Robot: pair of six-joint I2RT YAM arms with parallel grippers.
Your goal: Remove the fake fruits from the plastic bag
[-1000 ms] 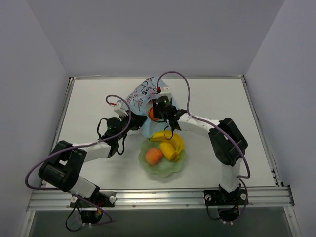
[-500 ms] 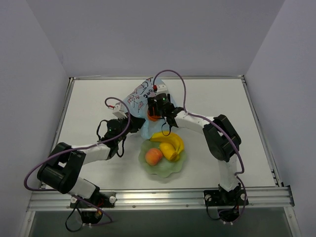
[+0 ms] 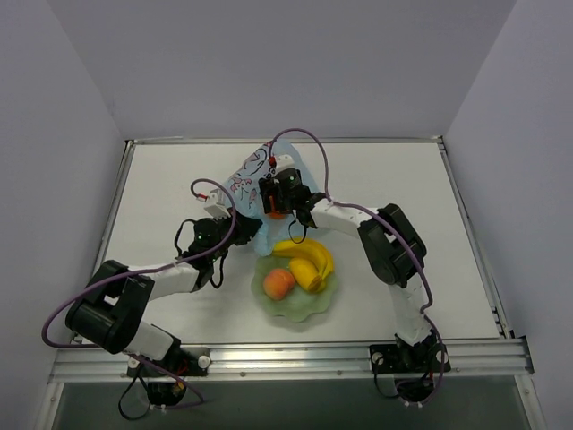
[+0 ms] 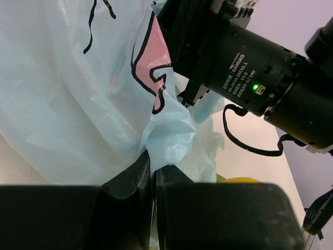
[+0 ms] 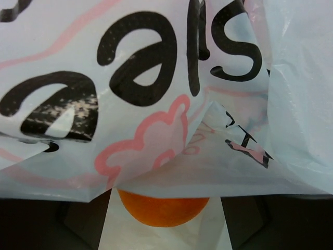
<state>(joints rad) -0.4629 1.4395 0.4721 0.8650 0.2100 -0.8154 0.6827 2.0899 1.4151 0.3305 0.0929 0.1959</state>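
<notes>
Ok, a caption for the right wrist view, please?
An orange peeks out below the printed plastic bag, inside the open right gripper.

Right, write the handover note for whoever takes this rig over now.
Left gripper: shut, pinching a fold of the plastic bag.
Right gripper: open at the bag's mouth, fingers on either side of the orange, not gripping it.
Done: banana, mango and peach lie in the green bowl.
Still to do: close on the orange and bring it out. Then check the bag, since the rest of its contents are hidden.
</notes>
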